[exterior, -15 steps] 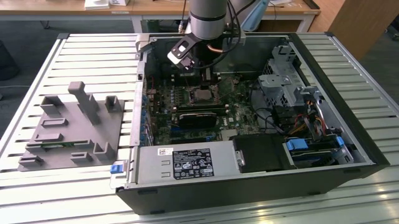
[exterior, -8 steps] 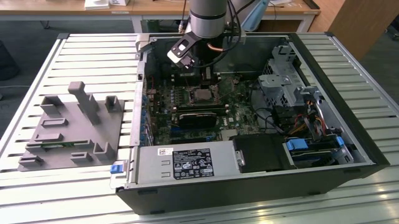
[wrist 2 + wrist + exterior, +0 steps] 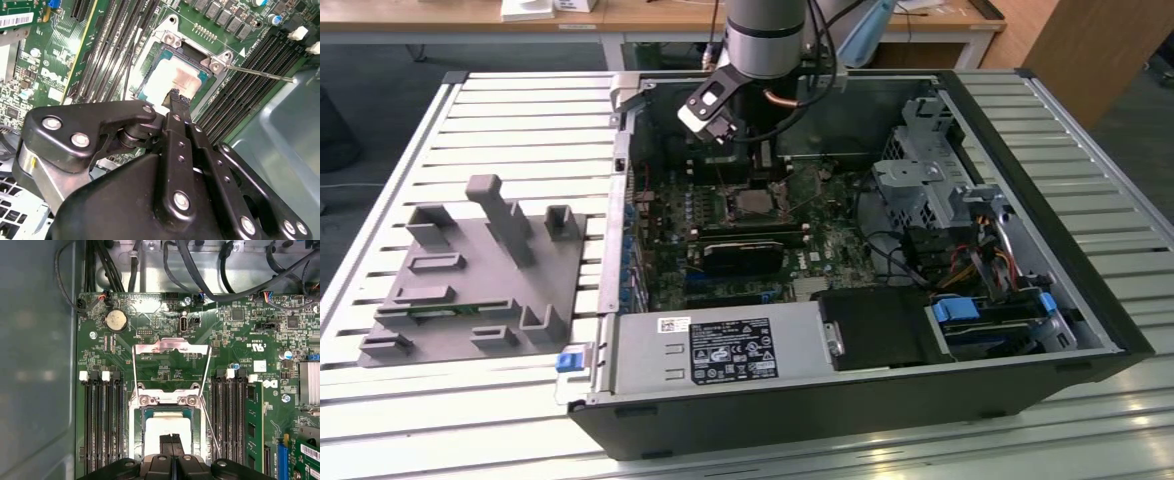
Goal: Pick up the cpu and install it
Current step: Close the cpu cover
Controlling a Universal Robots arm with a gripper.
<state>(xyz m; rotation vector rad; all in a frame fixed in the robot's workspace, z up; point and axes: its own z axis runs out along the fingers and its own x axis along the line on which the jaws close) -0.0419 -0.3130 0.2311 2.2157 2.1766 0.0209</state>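
The cpu (image 3: 167,429) lies flat in the open socket on the green motherboard (image 3: 235,340), its shiny silver top facing up. In the second wrist view the cpu (image 3: 170,80) sits just beyond my black fingertips. My gripper (image 3: 171,441) is shut, its two fingers pressed together with nothing between them, directly over the chip's middle; whether it touches I cannot tell. The socket's metal load plate (image 3: 170,346) stands hinged open beside the chip. In the exterior view my gripper (image 3: 769,168) hangs inside the computer case above the cpu (image 3: 754,204).
The thin socket lever (image 3: 260,73) sticks out sideways. Memory slots (image 3: 102,425) flank the socket, one with a memory stick (image 3: 253,425). Black cables (image 3: 200,270) cross beside the board. A grey fixture (image 3: 467,270) lies on the slatted table, and the power supply (image 3: 720,350) fills the case's near side.
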